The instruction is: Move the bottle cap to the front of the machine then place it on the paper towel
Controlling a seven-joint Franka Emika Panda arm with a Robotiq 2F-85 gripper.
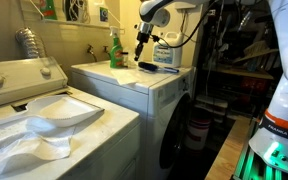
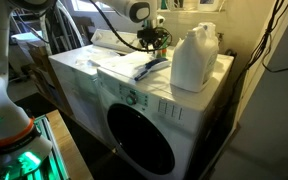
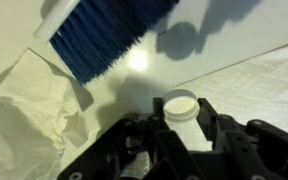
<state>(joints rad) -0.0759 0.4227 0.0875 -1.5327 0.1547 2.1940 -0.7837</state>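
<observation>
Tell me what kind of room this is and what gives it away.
Most likely a home laundry room. A white front-loading machine with a round dark door stands next to a white top-loading washer, and a large white jug, probably detergent, sits on the front-loader's flat top.

- The flat top of the machine (image 1: 169,80) is shown in both exterior views.
- A white jug (image 2: 194,58) is stood on it.
- A blue brush (image 3: 109,35) is laid beside a crumpled paper towel (image 3: 34,100).
</observation>
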